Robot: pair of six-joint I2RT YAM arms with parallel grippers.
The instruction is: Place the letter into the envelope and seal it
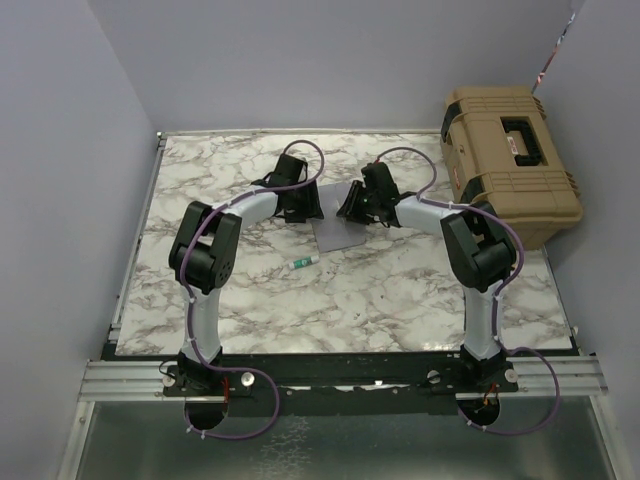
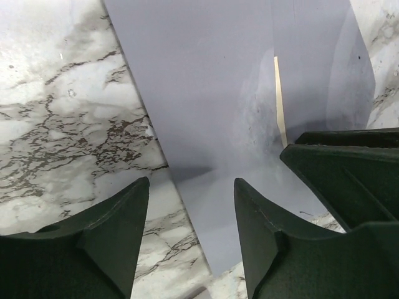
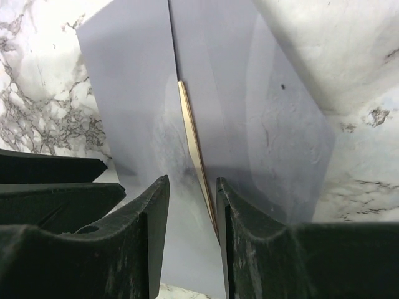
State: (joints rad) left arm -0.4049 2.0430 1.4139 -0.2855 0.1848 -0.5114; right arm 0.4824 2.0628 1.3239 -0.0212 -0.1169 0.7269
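The grey-lavender envelope lies flat on the marble table between my two grippers. The tan letter is inside it; only a thin tan sliver shows at the envelope's opening in the left wrist view and the right wrist view. My left gripper is open, its fingers astride the envelope's left edge. My right gripper is open with a narrow gap, its fingers low over the envelope, either side of the tan sliver. Both fingertips sit close together over the envelope.
A small green-and-white glue stick lies on the table just in front of the envelope. A tan hard case stands at the back right. Grey walls close the left and back sides.
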